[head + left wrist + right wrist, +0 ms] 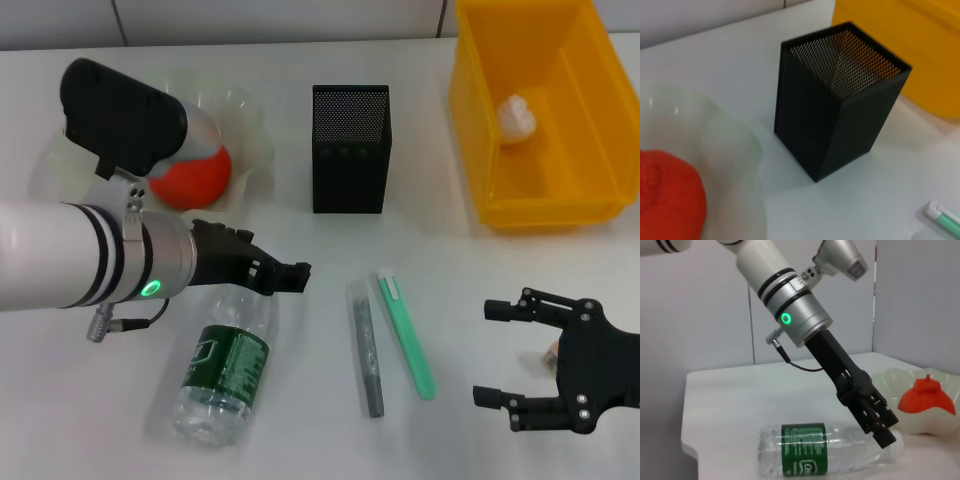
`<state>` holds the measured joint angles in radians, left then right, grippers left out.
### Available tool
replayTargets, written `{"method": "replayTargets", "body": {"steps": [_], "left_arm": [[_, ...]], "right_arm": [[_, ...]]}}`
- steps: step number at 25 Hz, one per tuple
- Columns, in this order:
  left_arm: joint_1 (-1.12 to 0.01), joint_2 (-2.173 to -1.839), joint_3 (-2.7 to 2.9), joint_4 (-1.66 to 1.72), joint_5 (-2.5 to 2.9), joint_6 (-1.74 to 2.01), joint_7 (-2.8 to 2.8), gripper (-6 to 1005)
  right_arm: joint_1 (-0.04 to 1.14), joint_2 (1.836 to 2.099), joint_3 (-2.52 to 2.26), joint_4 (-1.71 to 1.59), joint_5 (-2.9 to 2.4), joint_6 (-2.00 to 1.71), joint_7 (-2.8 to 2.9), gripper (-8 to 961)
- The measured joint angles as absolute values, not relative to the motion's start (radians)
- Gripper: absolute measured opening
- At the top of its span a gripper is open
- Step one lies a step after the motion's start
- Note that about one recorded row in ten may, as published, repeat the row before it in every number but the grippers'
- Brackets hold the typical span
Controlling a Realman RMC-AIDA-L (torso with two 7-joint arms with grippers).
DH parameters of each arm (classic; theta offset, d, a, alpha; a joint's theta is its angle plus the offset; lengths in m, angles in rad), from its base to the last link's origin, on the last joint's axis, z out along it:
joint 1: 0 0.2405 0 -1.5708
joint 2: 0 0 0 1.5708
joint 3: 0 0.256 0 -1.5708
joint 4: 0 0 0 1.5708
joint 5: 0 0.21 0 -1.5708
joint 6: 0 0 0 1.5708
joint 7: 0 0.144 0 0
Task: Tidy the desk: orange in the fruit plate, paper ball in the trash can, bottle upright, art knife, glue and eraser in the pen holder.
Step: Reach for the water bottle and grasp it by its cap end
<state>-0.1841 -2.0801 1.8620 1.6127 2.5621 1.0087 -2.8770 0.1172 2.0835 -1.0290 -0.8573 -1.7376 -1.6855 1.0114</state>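
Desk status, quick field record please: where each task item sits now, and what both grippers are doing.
orange: in the fruit plate
paper ball: inside the trash can
bottle: lying on its side, not yet upright
pen holder: upright; nothing visible inside in the left wrist view
green knife and grey stick: flat on the desk, side by side
eraser: on the desk, partly hidden by the right gripper
left gripper: shut, at the bottle's neck end
right gripper: open, low beside the eraser
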Motion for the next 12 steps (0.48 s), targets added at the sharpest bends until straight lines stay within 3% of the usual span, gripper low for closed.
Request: {"method": "replayTargets", "body": {"steps": [12], "left_arm": [[-0.247,-2.080,1.830,1.482,2.543,0.985,-2.878,806]], "right_arm": [[0.117,2.083,-1.029,-0.856,-1.749,-1.683,1.011,847]]}}
